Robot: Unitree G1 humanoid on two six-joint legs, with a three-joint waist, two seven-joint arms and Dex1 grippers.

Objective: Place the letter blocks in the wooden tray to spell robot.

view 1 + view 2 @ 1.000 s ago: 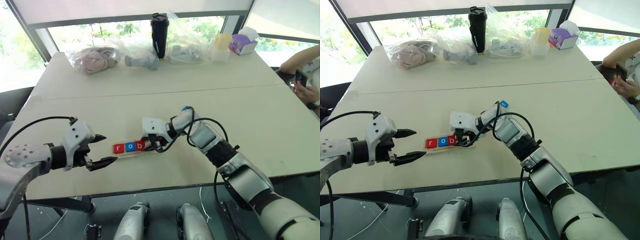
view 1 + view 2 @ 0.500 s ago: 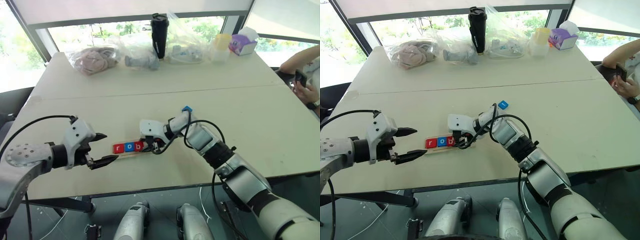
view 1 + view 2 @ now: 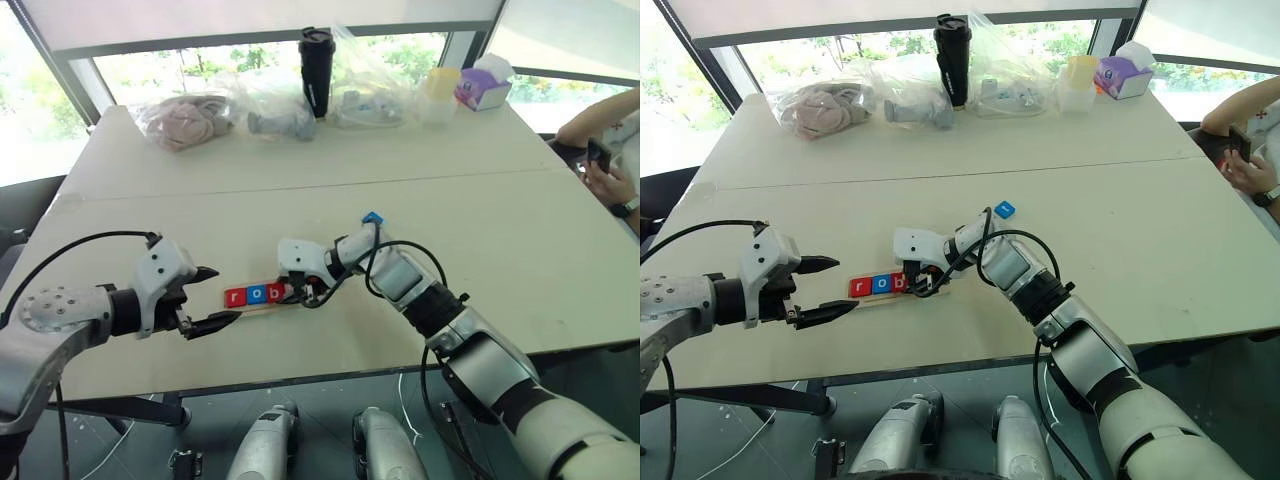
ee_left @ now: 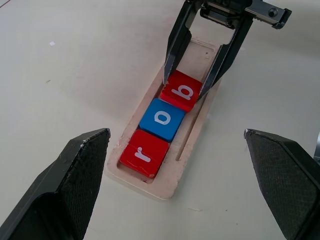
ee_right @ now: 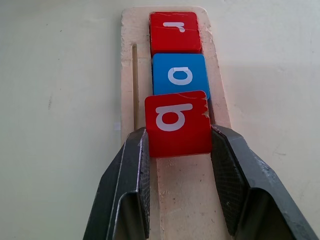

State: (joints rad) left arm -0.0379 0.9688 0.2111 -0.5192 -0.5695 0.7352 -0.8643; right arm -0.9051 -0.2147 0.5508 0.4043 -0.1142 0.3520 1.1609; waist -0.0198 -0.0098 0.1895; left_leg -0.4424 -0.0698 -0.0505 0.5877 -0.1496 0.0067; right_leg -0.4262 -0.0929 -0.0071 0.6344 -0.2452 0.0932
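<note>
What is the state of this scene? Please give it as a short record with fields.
tray: wooden tray lies on the table
blocks in tray: red r block, then blue o block
block in grip: red b block, tilted, at the third place beside the o
right gripper: right gripper shut on the b block, a finger on each side
left gripper: left gripper open, near the r end of the tray, holding nothing
loose block: a blue block on the table beyond the right arm; its letter cannot be read

A tray [image 3: 262, 306] and a blue tile [image 3: 1005, 210] are carried by the pale surface [image 3: 500, 240]; bags [image 3: 185, 118], a tumbler [image 3: 319, 70] and a box [image 3: 481, 88] are lined along its far edge.
</note>
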